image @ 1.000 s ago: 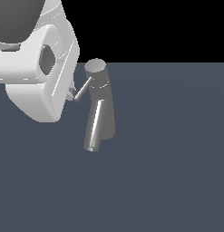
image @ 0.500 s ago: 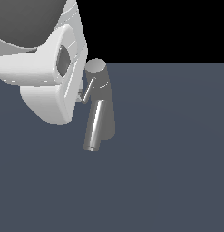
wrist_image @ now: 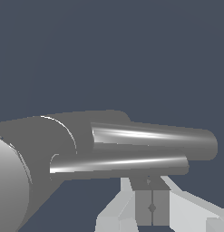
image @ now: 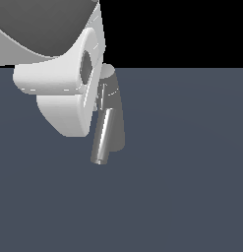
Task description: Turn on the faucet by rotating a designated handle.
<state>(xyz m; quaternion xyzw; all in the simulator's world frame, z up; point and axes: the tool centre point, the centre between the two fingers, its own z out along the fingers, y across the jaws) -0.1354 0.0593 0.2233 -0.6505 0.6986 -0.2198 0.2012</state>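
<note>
The faucet (image: 117,118) is a grey tapered column with a round cap (image: 110,72) and a shiny spout (image: 103,138) slanting down. In the exterior view my white hand (image: 64,93) crowds the cap from the exterior view's left and is right beside the handle. In the wrist view the handle (wrist_image: 118,164) is a grey rod lying almost parallel to the thicker spout (wrist_image: 154,139). My gripper (wrist_image: 152,190) is shut, its two grey pads pressed together, and its tips touch the side of the handle near the rod's free end. Nothing is held between the fingers.
The faucet stands on a flat dark blue-grey floor (image: 182,197) that stretches around it. A black background (image: 182,29) lies beyond the floor's far edge. No other objects are in view.
My hand has moved toward the exterior view's right, up against the faucet cap. The handle has swung from sticking out sideways to lying near the spout, and my hand is now beside it.
</note>
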